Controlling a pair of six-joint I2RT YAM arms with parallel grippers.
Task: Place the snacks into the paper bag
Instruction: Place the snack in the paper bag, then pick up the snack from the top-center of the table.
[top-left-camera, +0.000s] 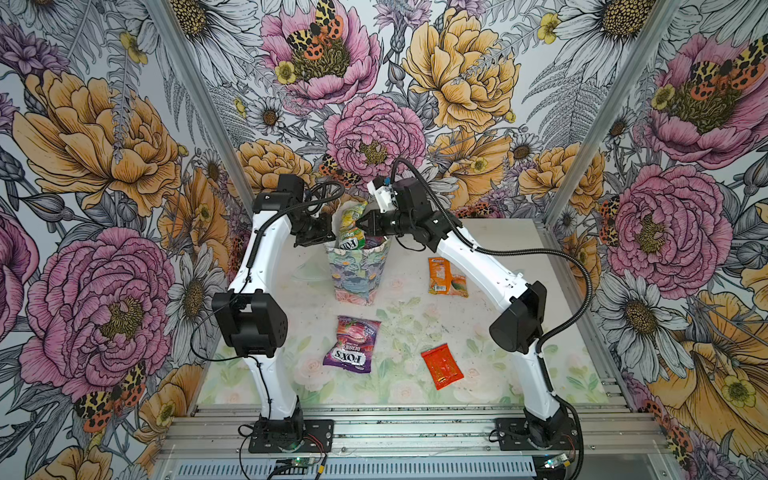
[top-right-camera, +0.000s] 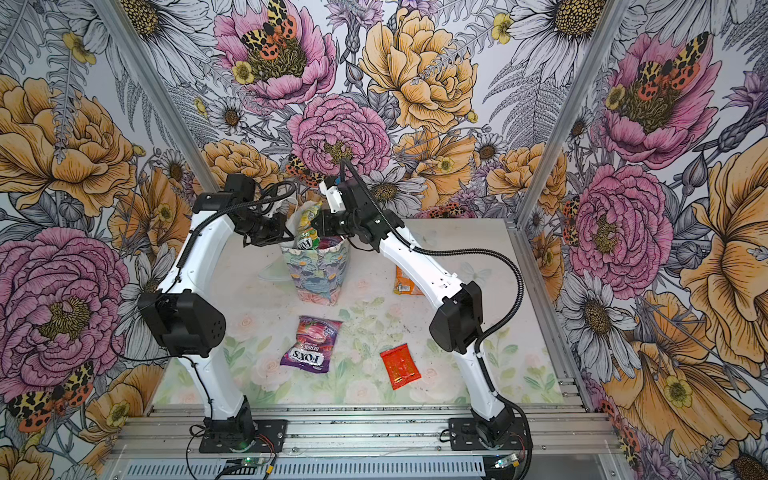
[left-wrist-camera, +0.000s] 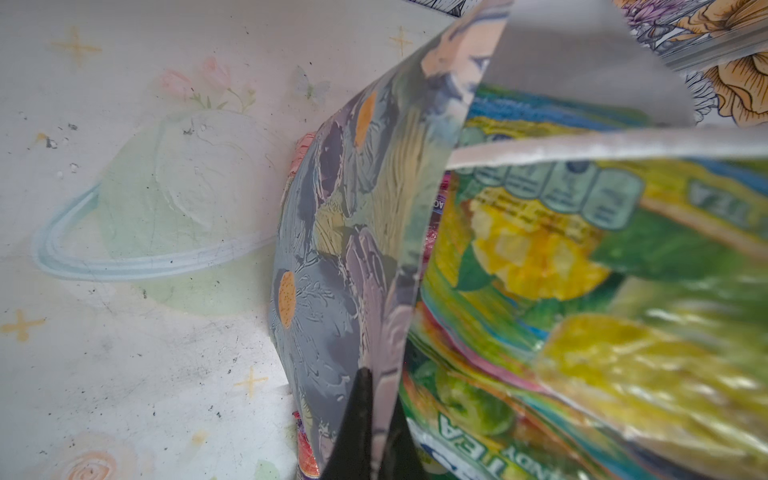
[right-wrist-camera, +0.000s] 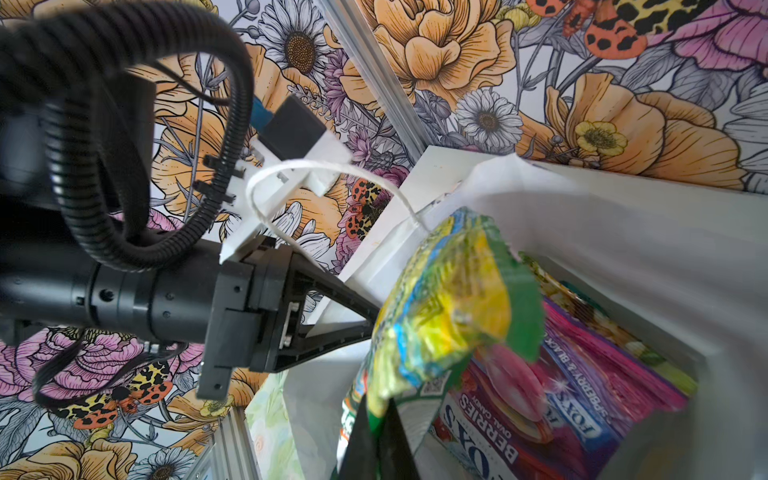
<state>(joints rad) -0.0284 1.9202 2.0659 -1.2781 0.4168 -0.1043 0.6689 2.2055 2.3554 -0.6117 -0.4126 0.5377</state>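
The flower-print paper bag (top-left-camera: 360, 276) (top-right-camera: 316, 272) stands upright at the table's back middle. My left gripper (top-left-camera: 332, 237) (left-wrist-camera: 374, 436) is shut on the bag's left wall at the rim, holding the mouth apart. My right gripper (top-left-camera: 358, 224) (right-wrist-camera: 380, 436) is shut on the green FOX'S packet (top-left-camera: 351, 226) (right-wrist-camera: 449, 307), which stands half inside the bag's mouth and sticks up above the rim. A purple FOX'S Berries packet (right-wrist-camera: 540, 415) lies inside the bag. On the table lie another purple FOX'S Berries packet (top-left-camera: 353, 345), a small red packet (top-left-camera: 441, 365) and an orange packet (top-left-camera: 446, 277).
One white cord handle (right-wrist-camera: 332, 170) of the bag loops up by my left wrist. Flowered walls with metal corner posts (top-left-camera: 195, 95) close in the back and sides. A metal rail (top-left-camera: 382, 428) carrying both arm bases runs along the front edge.
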